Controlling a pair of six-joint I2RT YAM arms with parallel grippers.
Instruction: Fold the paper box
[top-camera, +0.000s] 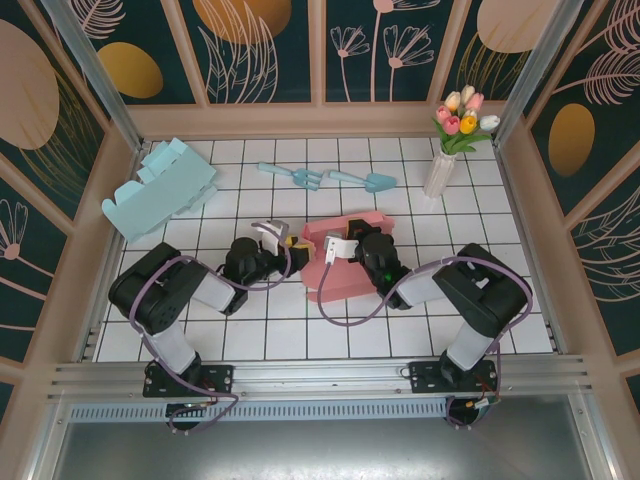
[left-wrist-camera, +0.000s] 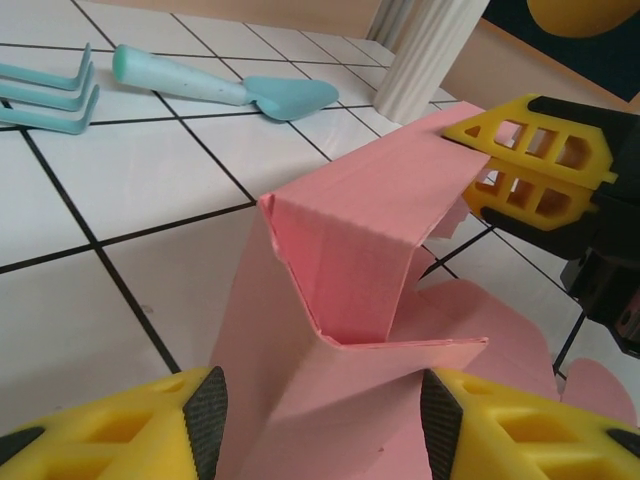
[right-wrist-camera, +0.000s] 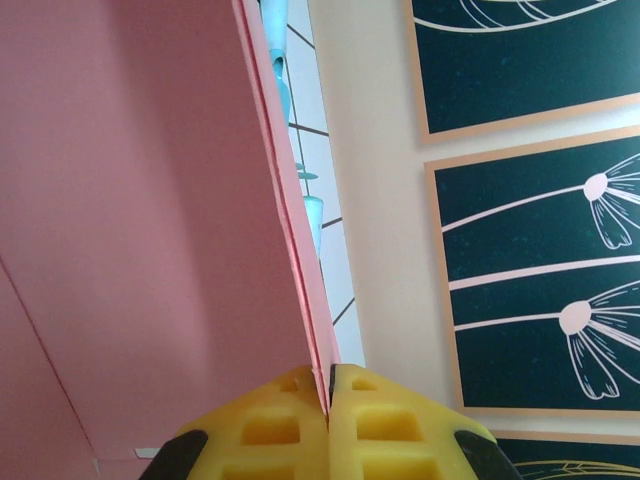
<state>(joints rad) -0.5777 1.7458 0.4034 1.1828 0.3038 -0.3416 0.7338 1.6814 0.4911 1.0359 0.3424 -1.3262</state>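
On the white gridded tabletop (top-camera: 250, 335) walled by dark floral panels (top-camera: 350, 70), a teal plastic hand fork (top-camera: 298, 177), a teal plastic trowel (top-camera: 368, 181), a fluted white vase (top-camera: 438, 175) holding tulips (top-camera: 462, 112) and a pale blue folded paper box (top-camera: 160, 190) lie behind the central pink paper box (top-camera: 345, 265), whose raised flap the right gripper (right-wrist-camera: 328, 392) pinches while the left gripper (left-wrist-camera: 318, 405) gapes wide around a lower panel.

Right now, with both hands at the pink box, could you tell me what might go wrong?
1. The right hand pinches just the thin edge of a pink box panel; a pull could slip it free or tear it.
2. The left hand is open astride the box; closing carelessly may crush the raised fold.
3. Both hands work close together, so they might collide.
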